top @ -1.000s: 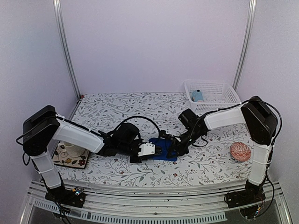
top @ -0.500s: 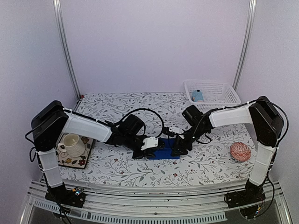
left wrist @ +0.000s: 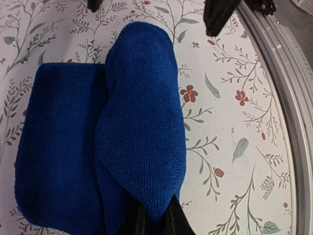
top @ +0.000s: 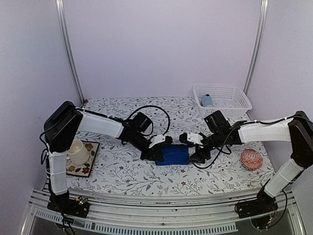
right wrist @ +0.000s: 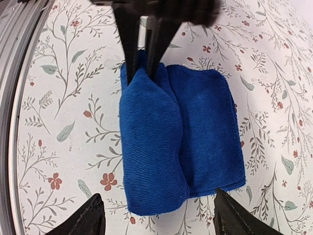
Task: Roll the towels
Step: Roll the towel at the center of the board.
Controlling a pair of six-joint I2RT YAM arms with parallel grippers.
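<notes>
The royal-blue towel [top: 174, 154] lies mid-table, partly rolled, a thick roll [left wrist: 142, 122] resting against its flat folded part. My left gripper [top: 157, 152] is at the towel's left end, and in the left wrist view it [left wrist: 154, 218] is shut on the roll's tapered end. My right gripper [top: 193, 148] is just off the towel's right end; it [right wrist: 159, 213] stands open, its fingertips [right wrist: 93, 218] wide on either side and touching nothing. A small light-blue object [top: 206, 100] lies in the basket.
A white basket [top: 230, 100] stands at the back right. A pink-red patterned ball [top: 251, 159] sits near the right arm. A cup on a coaster [top: 77, 152] is at the left. A metal rail [left wrist: 279, 73] borders the floral tablecloth.
My right gripper let go of the blue towel, opened wide and drew back to the right. My left gripper closed on the roll's end. The towel shifted slightly right and away.
</notes>
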